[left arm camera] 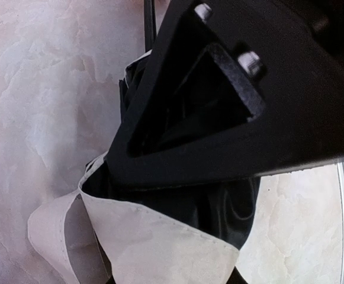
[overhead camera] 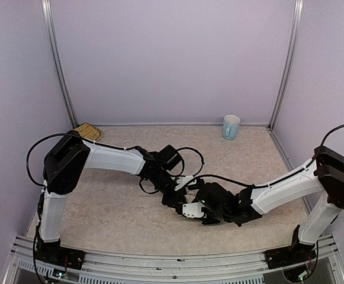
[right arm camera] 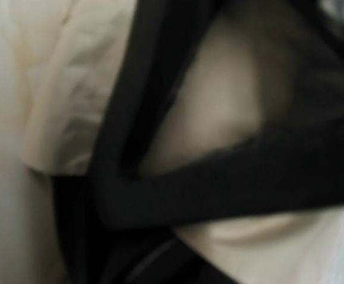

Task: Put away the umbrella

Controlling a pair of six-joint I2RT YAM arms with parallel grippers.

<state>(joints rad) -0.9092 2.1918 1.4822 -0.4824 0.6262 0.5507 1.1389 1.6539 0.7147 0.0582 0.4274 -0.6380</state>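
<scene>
Gathering umbrella at centre of table, we see left gripper pinching its fabric; right gripper pressed close, jaws unreadable. Next, we judge: firm right grip, tighter fold.

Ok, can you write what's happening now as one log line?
umbrella: bunched at table centre | left hand: on its fabric, grip unclear | right hand: close against fabric, grip unclear

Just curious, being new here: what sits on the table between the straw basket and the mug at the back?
Nothing: in the top view the table between the basket and the mug is bare.
</scene>
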